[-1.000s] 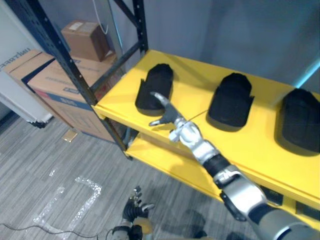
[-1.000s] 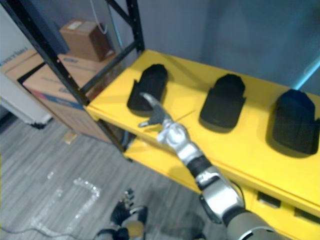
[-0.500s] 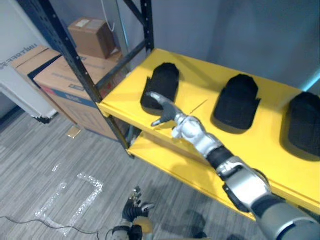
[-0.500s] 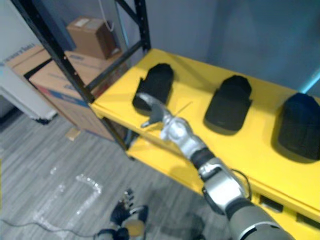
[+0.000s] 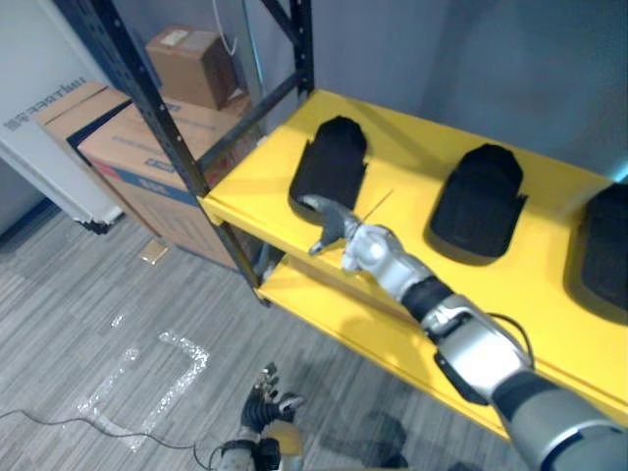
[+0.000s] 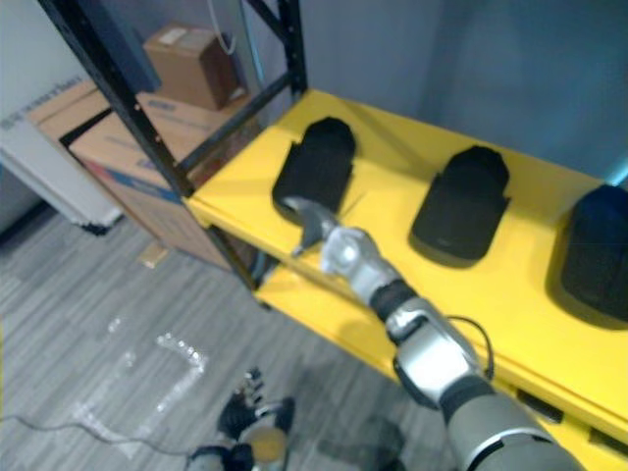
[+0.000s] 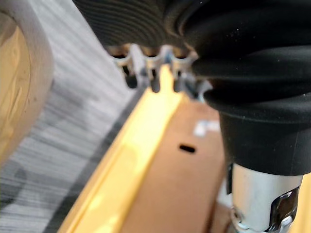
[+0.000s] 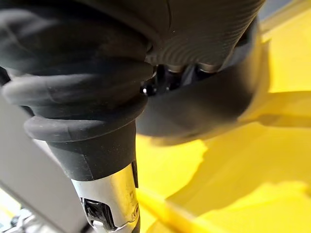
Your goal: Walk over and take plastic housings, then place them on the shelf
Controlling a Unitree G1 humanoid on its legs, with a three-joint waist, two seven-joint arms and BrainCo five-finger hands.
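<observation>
A: What is the right hand point(image 5: 343, 235) doing?
B: It's open, fingers and thumb spread, holding nothing. It reaches over the front edge of the shelf point(image 5: 412, 147), fingertips at the near end of the left housing point(image 5: 331, 175). I can't tell whether they touch.
A: And the other housings?
B: The middle housing point(image 5: 479, 201) and right housing point(image 5: 608, 245) lie on the shelf, apart. The left hand point(image 5: 267, 410) hangs below the shelf, fingers relaxed.
</observation>
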